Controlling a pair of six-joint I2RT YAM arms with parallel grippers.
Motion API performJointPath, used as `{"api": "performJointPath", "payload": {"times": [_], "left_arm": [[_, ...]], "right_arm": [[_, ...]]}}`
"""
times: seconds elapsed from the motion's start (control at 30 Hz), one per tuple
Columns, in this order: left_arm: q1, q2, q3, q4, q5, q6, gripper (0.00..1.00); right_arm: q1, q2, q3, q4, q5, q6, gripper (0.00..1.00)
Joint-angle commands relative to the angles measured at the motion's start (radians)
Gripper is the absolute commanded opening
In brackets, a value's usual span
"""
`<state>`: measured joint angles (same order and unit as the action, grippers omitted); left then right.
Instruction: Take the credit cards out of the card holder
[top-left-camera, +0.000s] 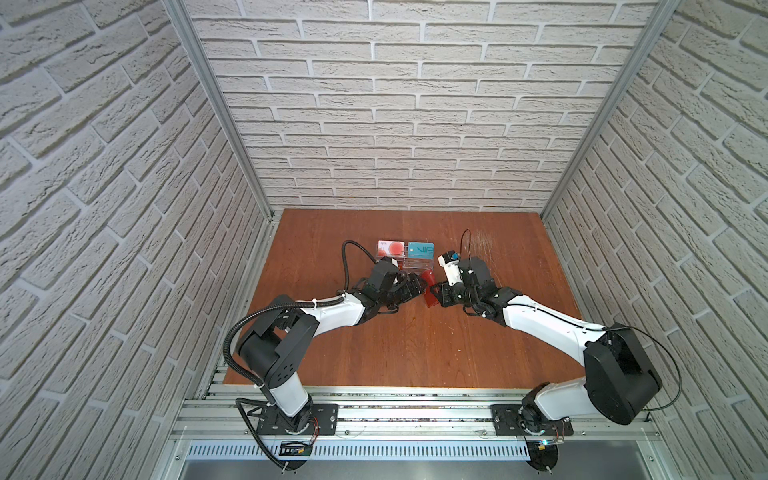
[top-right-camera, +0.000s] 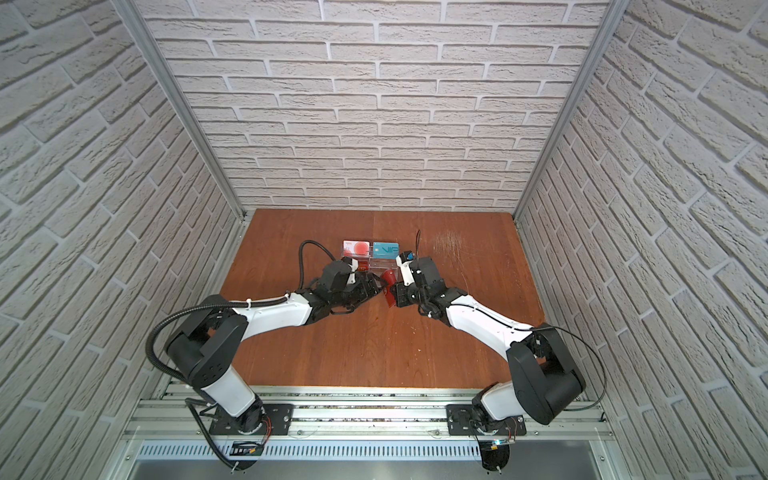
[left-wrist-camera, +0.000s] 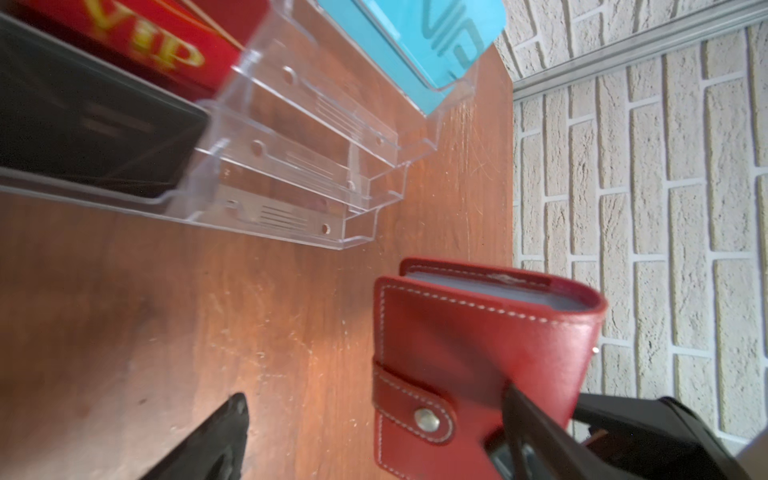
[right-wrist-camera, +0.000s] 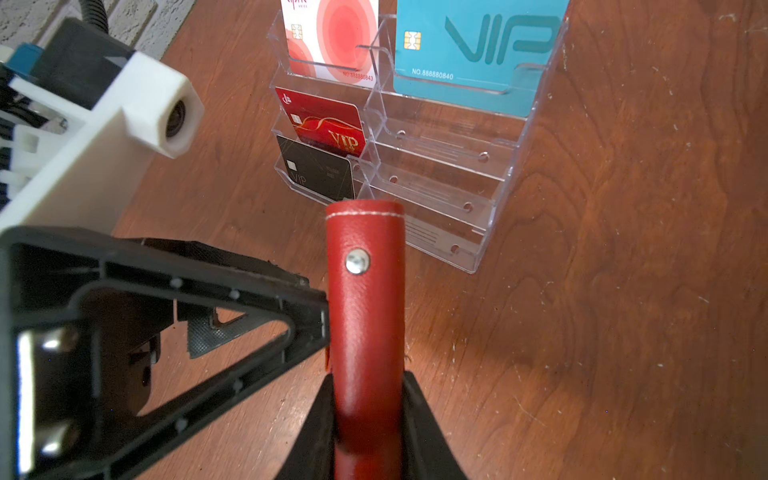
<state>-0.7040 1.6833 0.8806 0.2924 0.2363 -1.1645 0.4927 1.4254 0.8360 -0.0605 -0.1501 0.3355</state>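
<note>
Our right jaws pinch the small red leather-like card holder (right-wrist-camera: 365, 299) upright, seemingly clear of the wooden counter (right-wrist-camera: 623, 332), just before the clear acrylic tiered stand (right-wrist-camera: 436, 174). Our left jaws stand wide, one finger (right-wrist-camera: 309, 328) touching its side. The snap tab (left-wrist-camera: 411, 407) looks fastened, so tugging it against this narrow grip could twist the holder loose. Closed, it hides whether credit cards remain inside. A teal VIP card (right-wrist-camera: 478, 50) sits in the stand's top tier.
</note>
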Motion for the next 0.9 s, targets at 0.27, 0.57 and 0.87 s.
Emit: {"api": "performJointPath", "payload": {"times": [0.27, 0.57, 0.87], "left_arm": [[-0.023, 0.055, 0.031, 0.065, 0.006, -0.016, 0.75], [-0.041, 0.071, 0.040, 0.071, 0.009, -0.020, 0.65], [-0.051, 0.098, 0.055, 0.075, 0.014, -0.020, 0.53]], "right_arm": [[0.009, -0.061, -0.020, 0.090, 0.030, -0.001, 0.06], [0.010, -0.076, -0.042, 0.111, 0.070, 0.010, 0.06], [0.010, -0.082, -0.052, 0.113, 0.092, 0.010, 0.06]]}}
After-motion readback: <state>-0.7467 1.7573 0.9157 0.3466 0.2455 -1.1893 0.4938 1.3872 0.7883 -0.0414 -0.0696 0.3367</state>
